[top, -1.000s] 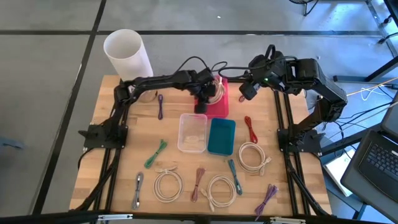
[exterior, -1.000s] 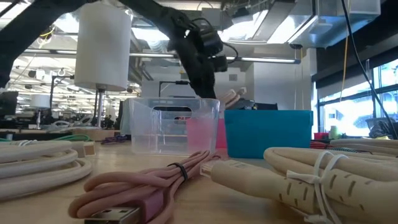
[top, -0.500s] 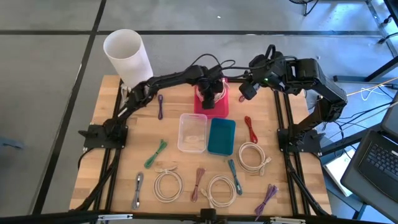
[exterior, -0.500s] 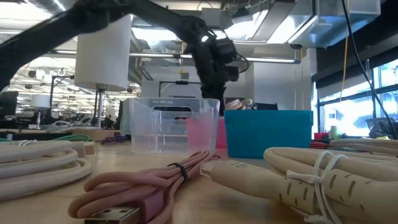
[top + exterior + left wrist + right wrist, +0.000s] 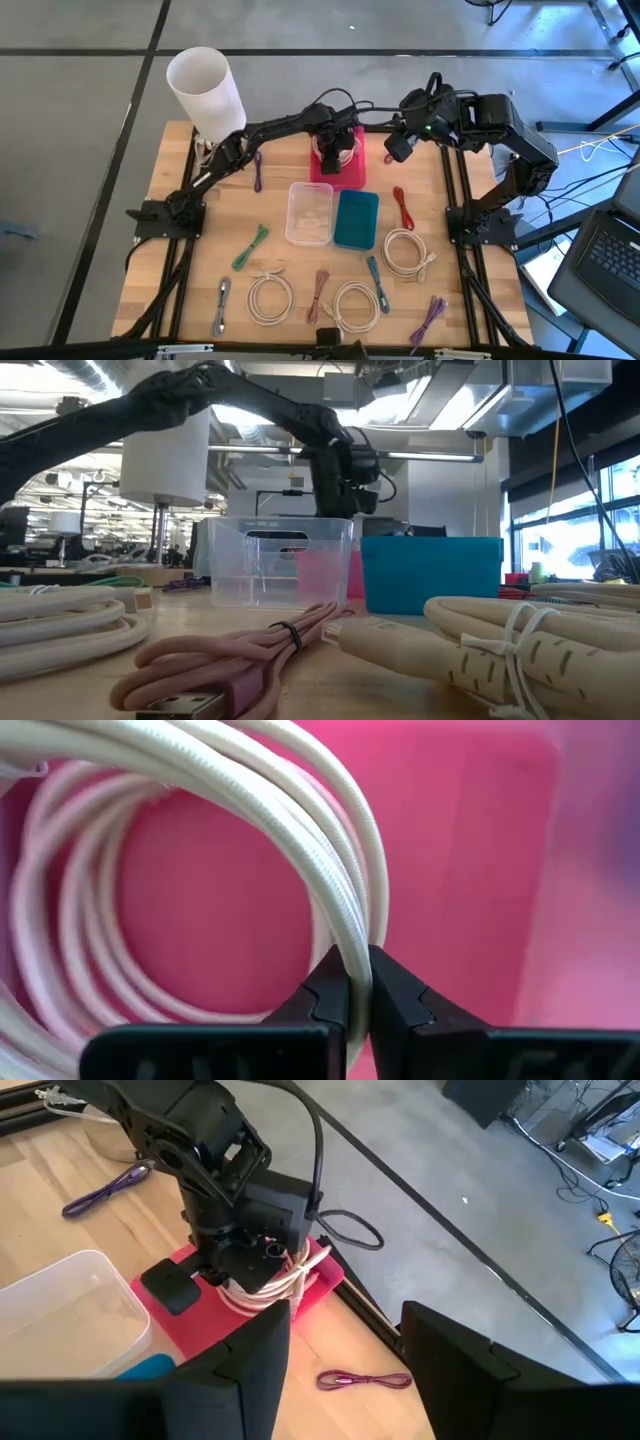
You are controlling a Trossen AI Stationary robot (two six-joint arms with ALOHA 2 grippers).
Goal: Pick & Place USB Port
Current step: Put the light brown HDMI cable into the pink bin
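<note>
A coiled white cable (image 5: 190,810) hangs in the open pink bin (image 5: 352,177) at the table's far middle, with my left gripper (image 5: 360,988) shut on it. In the right wrist view the coil (image 5: 288,1278) shows under the left gripper (image 5: 232,1272), inside the pink bin (image 5: 322,1288). In the low view the left gripper (image 5: 340,495) reaches down behind the clear bin (image 5: 275,560), and the cable is hidden there. My right gripper (image 5: 345,1370) stands open, raised over the table's far right, holding nothing. My left gripper pinches several strands of the coil at one side of the loop (image 5: 356,935) between its two fingertips (image 5: 330,995). The fingers come from above, pointing steeply down, and lie across the strands. The coil hangs below them over the bin's pink floor; whether it rests there I cannot tell.
The clear bin (image 5: 309,212) and a teal bin (image 5: 356,218) stand side by side just nearer than the pink one. A white cylinder (image 5: 205,88) stands at the far left corner. Several bundled cables lie on the near half, among them white coils (image 5: 270,298) and a red one (image 5: 403,207).
My left gripper has moved down over the pink bin, tipping to point more steeply down, still shut on the white cable. The coil, earlier seen above the bins in the low view, has sunk out of sight behind them.
</note>
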